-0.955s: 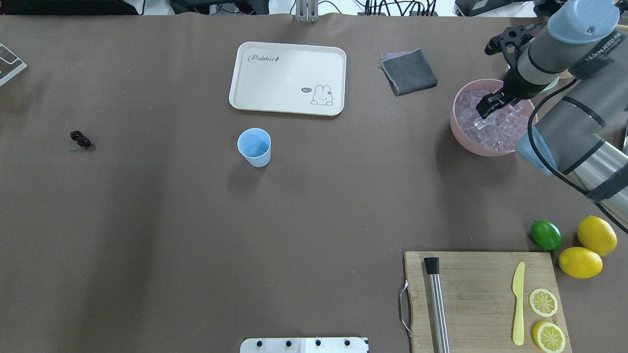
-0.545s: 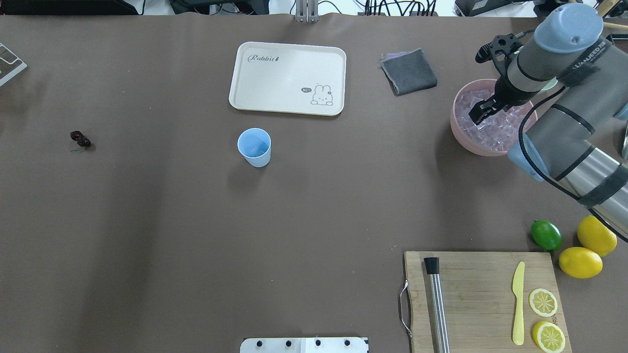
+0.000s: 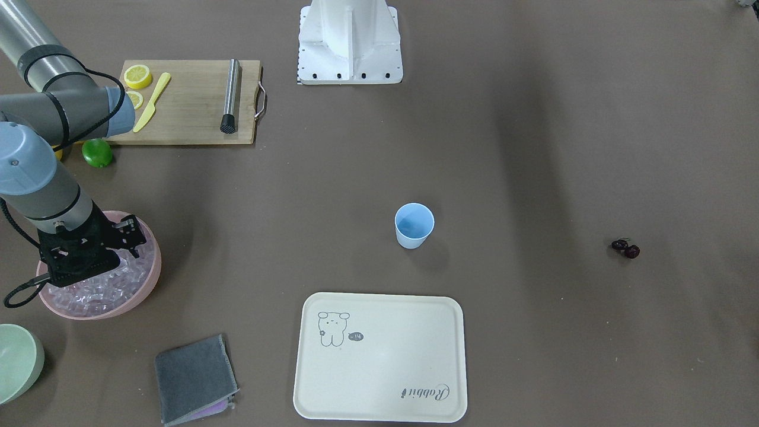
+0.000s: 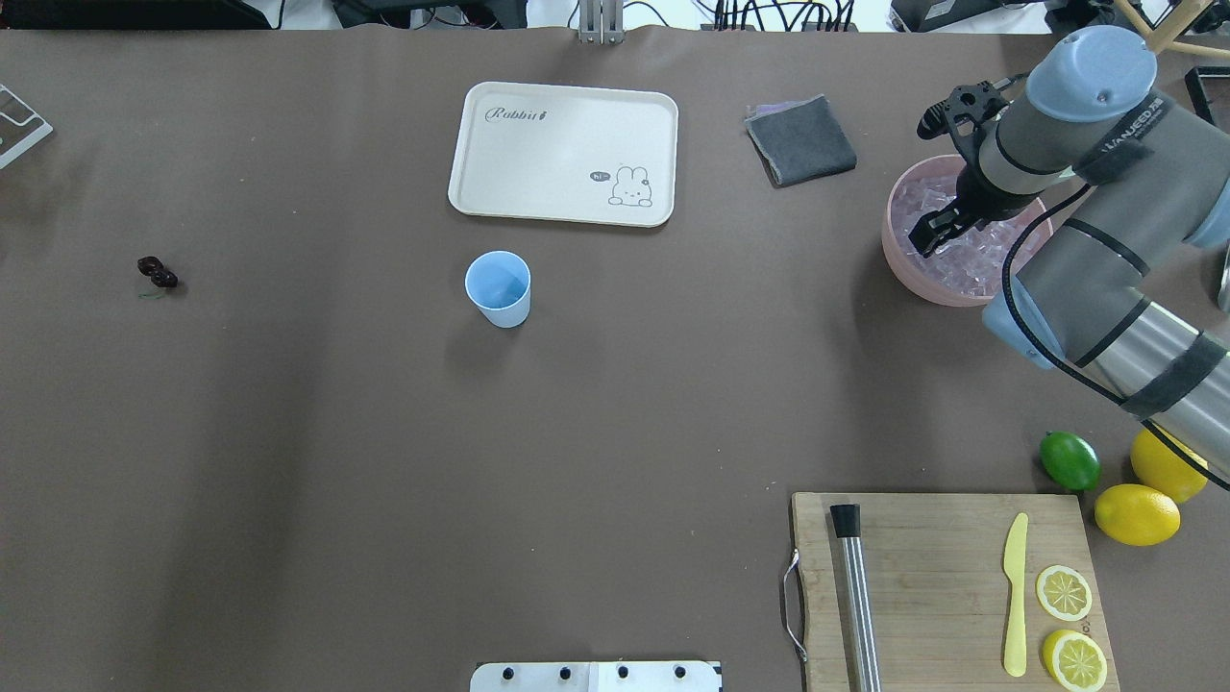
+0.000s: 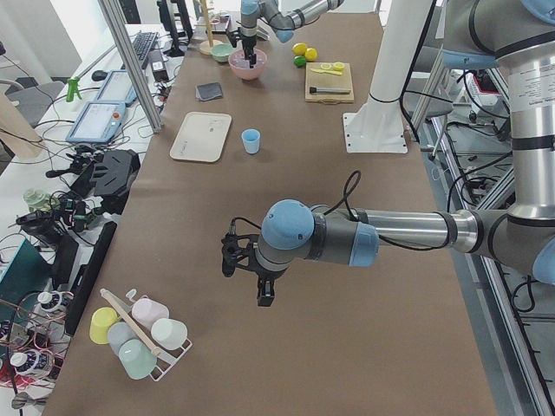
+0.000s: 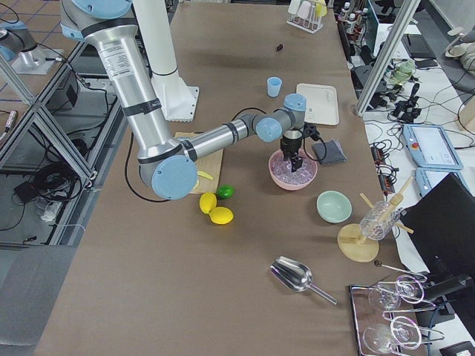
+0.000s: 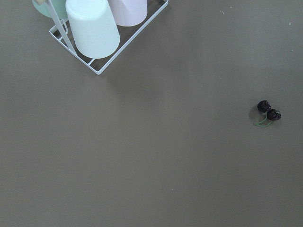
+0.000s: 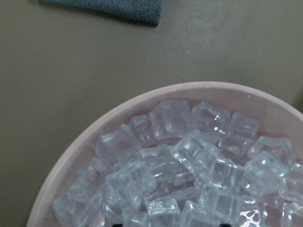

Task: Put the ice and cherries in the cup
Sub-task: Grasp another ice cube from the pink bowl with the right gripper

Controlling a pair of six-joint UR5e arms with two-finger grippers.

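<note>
Upper right, overhead: right gripper (image 4: pixel 928 236) above ice (image 4: pixel 951 269); jaw gap unreadable. Cubes likely slick, rigid; pinch opposite flat faces.

Right gripper (image 4: pixel 921 237): now farther left in overhead view, slightly nearer robot. Over ice just left of bowl's middle; a second ago over middle of ice (image 4: pixel 966 264). Half a second ago partway between. Blue wrist cap (image 4: pixel 1091 58): likewise farther left. Forearm: swung left and lower in view, now covering upper edge of far lemon (image 4: pixel 1165 469), fully visible a second ago. Height change: cannot tell.
</note>
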